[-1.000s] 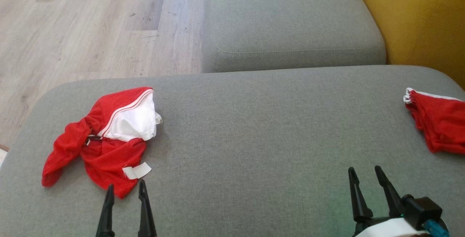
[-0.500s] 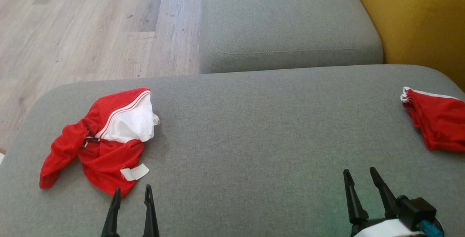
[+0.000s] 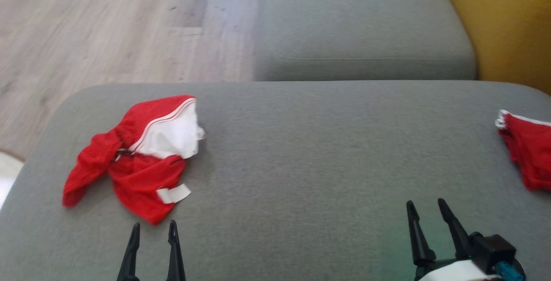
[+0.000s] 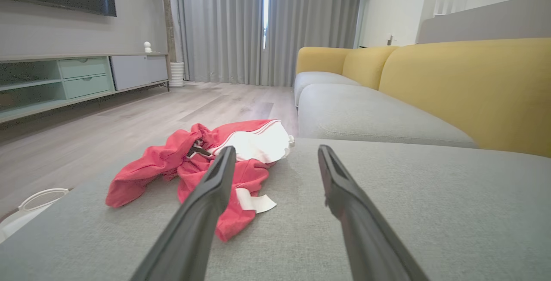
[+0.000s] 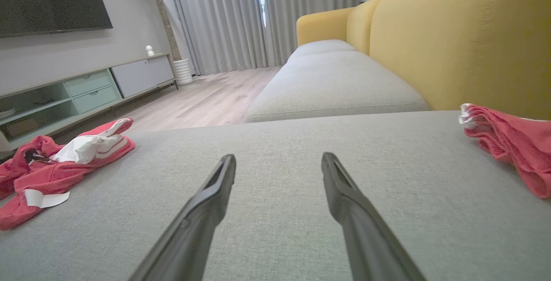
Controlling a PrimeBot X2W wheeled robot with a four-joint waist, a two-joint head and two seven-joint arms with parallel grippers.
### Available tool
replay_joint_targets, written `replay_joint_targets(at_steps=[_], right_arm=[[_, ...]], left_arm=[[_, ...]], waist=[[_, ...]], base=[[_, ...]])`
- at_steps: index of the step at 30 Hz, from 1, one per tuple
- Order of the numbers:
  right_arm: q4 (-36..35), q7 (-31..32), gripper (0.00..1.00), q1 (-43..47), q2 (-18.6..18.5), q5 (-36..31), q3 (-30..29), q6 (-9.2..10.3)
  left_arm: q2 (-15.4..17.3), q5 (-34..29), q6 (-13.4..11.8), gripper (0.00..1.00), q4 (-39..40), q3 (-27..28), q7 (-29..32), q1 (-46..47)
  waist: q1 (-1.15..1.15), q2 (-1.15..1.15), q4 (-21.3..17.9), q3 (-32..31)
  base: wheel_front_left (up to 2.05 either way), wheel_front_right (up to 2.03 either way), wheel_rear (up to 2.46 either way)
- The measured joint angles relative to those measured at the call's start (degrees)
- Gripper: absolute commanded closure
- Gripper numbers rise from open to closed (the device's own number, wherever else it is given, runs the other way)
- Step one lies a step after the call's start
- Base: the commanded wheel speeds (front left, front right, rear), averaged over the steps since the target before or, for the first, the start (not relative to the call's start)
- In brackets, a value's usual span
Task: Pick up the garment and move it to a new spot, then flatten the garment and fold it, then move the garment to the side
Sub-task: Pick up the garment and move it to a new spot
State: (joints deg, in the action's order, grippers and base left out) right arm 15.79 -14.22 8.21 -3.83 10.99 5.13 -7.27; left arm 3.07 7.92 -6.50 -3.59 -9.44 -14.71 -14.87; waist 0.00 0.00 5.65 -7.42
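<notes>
A crumpled red garment (image 3: 137, 173) with a white lining and a white tag lies on the left part of the grey seat cushion (image 3: 323, 165). My left gripper (image 3: 154, 224) is open just short of its near edge, touching nothing. In the left wrist view the garment (image 4: 172, 160) lies ahead and left of the open left gripper (image 4: 276, 147). My right gripper (image 3: 425, 202) is open over bare cushion at the lower right. In the right wrist view the garment (image 5: 56, 165) is far to the left of the open right gripper (image 5: 279, 155).
A second red garment (image 3: 527, 152) lies bunched at the cushion's right edge, also in the right wrist view (image 5: 512, 143). Beyond are another grey cushion (image 3: 361, 27), the yellow backrest (image 3: 512, 23) and wooden floor (image 3: 107, 27). A white container (image 4: 38, 199) stands beside the cushion's left end.
The whole head picture has shifted to the right, so the camera moved. My left fingertips now sit just below the garment's near edge instead of overlapping it. Both grippers stay open.
</notes>
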Motion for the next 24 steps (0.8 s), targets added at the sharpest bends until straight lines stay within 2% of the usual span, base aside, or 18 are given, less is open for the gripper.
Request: replay_joint_targets(at_steps=[17,24], right_arm=[[-0.5,0.0,0.00,0.0,1.2,-0.5,0.3,0.00],[-0.5,0.0,0.00,-0.6,0.8,-1.1,1.3,0.00]], left_arm=[[0.1,-2.0,0.5,0.00,2.3,2.3,0.0,0.7],[0.1,-2.7,0.7,0.00,3.8,2.8,0.0,4.0]], waist=[[0.00,0.00,15.6,2.6],[0.00,0.00,17.3,5.9]], base=[[0.00,0.00,0.00],[0.00,0.00,0.00]])
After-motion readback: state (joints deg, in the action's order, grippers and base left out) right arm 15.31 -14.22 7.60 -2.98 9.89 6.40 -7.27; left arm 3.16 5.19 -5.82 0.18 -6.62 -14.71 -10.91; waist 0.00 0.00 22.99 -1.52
